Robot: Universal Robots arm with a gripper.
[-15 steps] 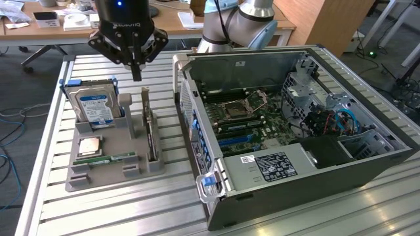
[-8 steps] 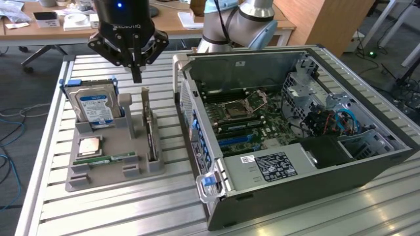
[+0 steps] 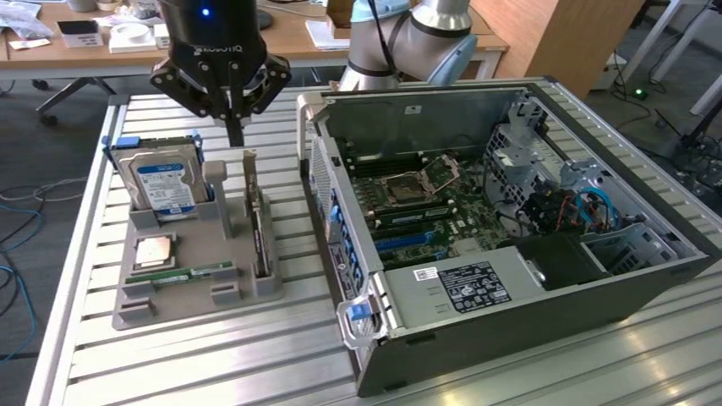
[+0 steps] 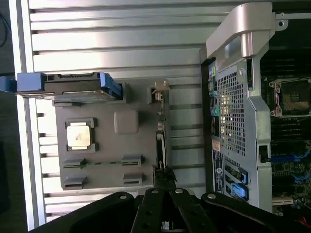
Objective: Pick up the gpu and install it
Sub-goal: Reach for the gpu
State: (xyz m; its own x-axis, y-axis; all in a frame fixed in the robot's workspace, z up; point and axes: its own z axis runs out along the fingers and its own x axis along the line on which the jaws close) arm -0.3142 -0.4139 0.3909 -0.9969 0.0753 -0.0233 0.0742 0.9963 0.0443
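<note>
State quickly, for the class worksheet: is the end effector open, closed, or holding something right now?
End effector: closed, gripping nothing visible, just above the gpu.

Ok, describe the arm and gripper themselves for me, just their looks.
The black two-finger gripper has a round body with white ROBOTIQ lettering and a small blue light above it. Angular black linkage bars narrow down to slim fingers. The silver-grey tubular arm has rounded joints with pale blue caps.
</note>
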